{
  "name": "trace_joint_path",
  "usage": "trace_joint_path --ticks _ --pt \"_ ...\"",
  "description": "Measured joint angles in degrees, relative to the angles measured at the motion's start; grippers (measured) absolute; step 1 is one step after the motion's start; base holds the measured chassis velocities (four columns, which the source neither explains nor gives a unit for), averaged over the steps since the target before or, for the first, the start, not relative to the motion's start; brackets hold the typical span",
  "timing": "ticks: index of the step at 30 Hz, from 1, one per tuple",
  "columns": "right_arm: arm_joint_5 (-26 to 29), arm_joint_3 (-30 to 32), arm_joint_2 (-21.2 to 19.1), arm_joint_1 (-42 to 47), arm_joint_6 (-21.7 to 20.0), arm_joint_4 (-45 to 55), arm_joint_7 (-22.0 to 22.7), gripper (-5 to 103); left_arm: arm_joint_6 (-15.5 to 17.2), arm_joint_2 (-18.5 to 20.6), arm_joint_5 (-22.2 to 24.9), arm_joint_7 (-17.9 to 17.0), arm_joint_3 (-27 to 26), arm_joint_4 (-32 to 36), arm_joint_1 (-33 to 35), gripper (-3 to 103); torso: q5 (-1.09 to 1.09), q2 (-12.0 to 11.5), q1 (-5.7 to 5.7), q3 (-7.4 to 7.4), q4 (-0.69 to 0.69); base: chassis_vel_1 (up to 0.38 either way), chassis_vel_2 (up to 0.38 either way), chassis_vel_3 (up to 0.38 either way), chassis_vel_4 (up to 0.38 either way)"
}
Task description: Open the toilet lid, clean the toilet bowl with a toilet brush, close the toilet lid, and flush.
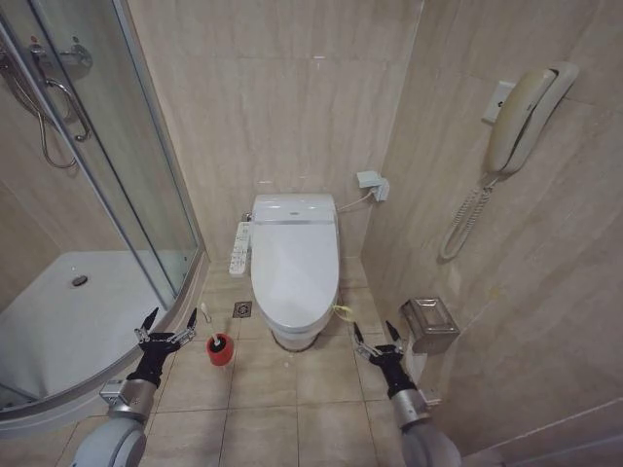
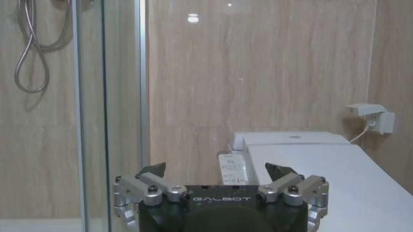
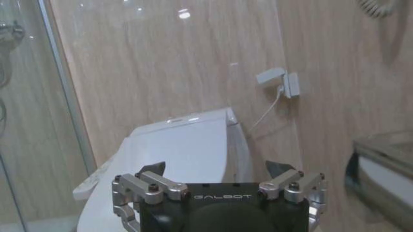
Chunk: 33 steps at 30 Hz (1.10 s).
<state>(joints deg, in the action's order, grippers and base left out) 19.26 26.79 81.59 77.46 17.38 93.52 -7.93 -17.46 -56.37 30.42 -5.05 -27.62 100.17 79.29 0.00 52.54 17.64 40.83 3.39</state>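
Lid (image 1: pixel 295 261) down. Left gripper (image 1: pixel 171 323) and right gripper (image 1: pixel 378 334) spread wide, empty, flanking bowl (image 1: pixel 297 338), likely staged for lid-lift.

Toilet bowl (image 1: pixel 292 336) mostly under lid (image 1: pixel 294 268)

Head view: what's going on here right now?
Nothing is held yet. The glossy white oval toilet lid is down over the white ceramic toilet bowl. The black-bristled toilet brush stands in its red cup-shaped holder on the floor. The left gripper and right gripper hover open, flanking the bowl.
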Motion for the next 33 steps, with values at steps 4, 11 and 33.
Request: trace_joint_path --ticks 4,11,33 --pt "-1.0 -1.5 0.2 -2.3 -0.1 -3.2 0.9 100 0.0 0.0 0.0 0.0 0.0 0.0 0.0 100 0.0 0.0 0.0 0.0 0.0 0.0 0.0 0.0 0.0" --pt "-1.4 -2.0 0.1 -5.8 0.7 -8.8 1.1 100 0.0 0.0 0.0 0.0 0.0 0.0 0.0 100 0.0 0.0 0.0 0.0 0.0 0.0 0.0 0.0 0.0" --pt "-3.6 -2.6 1.8 -16.8 5.2 -26.4 0.0 100 0.0 0.0 0.0 0.0 0.0 0.0 0.0 100 0.0 0.0 0.0 0.0 0.0 0.0 0.0 0.0 0.0"
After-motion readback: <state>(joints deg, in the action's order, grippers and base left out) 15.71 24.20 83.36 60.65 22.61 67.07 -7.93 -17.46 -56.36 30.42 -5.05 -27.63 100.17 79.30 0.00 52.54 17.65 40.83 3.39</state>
